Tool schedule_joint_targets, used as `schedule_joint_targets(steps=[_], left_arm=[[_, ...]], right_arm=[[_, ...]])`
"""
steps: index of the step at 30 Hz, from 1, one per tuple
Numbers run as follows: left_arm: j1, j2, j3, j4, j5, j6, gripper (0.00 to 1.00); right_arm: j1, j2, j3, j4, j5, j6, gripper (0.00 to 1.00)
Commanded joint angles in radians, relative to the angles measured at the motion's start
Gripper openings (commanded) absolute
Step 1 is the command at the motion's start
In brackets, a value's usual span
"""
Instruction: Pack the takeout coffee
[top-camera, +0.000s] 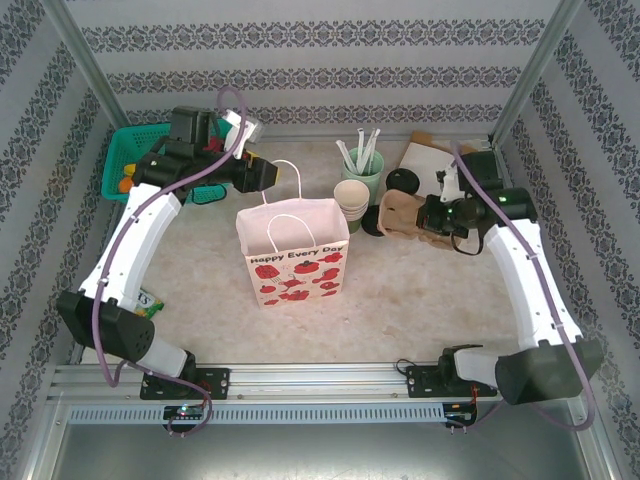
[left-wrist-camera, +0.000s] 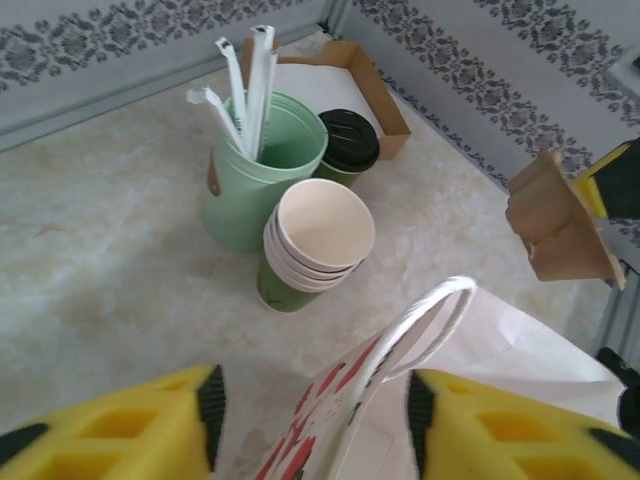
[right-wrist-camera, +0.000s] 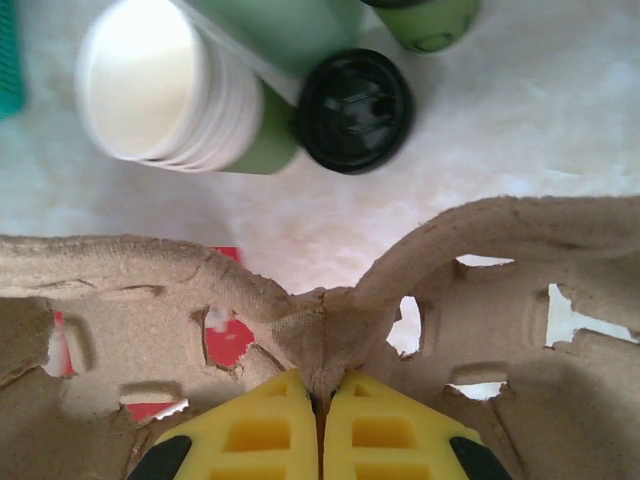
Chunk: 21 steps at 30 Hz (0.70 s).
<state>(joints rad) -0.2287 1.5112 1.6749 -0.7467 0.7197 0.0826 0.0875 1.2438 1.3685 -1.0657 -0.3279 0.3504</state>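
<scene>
Left wrist view shows one bag (left-wrist-camera: 525, 355), one straw cup (left-wrist-camera: 255, 170), one cup stack (left-wrist-camera: 315, 235) and one black-lidded pale-green takeout coffee (left-wrist-camera: 348, 148) behind it on the tabletop (left-wrist-camera: 100, 250); left hand (left-wrist-camera: 315, 412) gapes around the bag handle (left-wrist-camera: 432, 308), right hand (right-wrist-camera: 320, 400) pinches a carrier (right-wrist-camera: 480, 300).

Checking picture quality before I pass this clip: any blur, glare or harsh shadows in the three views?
Top external view: even soft light, faint shadows, paper bag print crisp. Left wrist view: left claw and bag handle blurred up close; stacked cups and lidded coffee cup sharp. Right wrist view: right claw slightly soft, cardboard cup carrier texture clear, pale tabletop washed out.
</scene>
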Motion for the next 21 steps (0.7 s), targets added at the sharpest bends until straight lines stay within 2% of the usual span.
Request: schedule_joint_targets(steps=[1, 3, 5, 7, 12, 21], left_arm=[[-0.017, 0.008, 0.036, 0.004, 0.039, 0.018, 0.43], [-0.028, 0.015, 0.040, 0.002, 0.029, 0.004, 0.32], [-0.042, 0.019, 0.046, -0.003, 0.013, -0.013, 0.16], [-0.050, 0.019, 0.049, -0.001, -0.006, -0.037, 0.08], [-0.061, 0.020, 0.057, 0.015, -0.035, -0.123, 0.00], [-0.064, 0.039, 0.059, 0.035, 0.000, -0.193, 0.00]], right_arm=[[0.009, -0.026, 0.080, -0.039, -0.139, 0.091, 0.00], [0.025, -0.024, 0.119, -0.025, -0.177, 0.119, 0.00], [0.057, -0.019, 0.155, 0.005, -0.208, 0.151, 0.00], [0.093, -0.011, 0.181, 0.046, -0.230, 0.183, 0.00], [0.228, 0.033, 0.277, 0.156, -0.273, 0.268, 0.00], [0.431, 0.150, 0.357, 0.348, -0.371, 0.383, 0.00]])
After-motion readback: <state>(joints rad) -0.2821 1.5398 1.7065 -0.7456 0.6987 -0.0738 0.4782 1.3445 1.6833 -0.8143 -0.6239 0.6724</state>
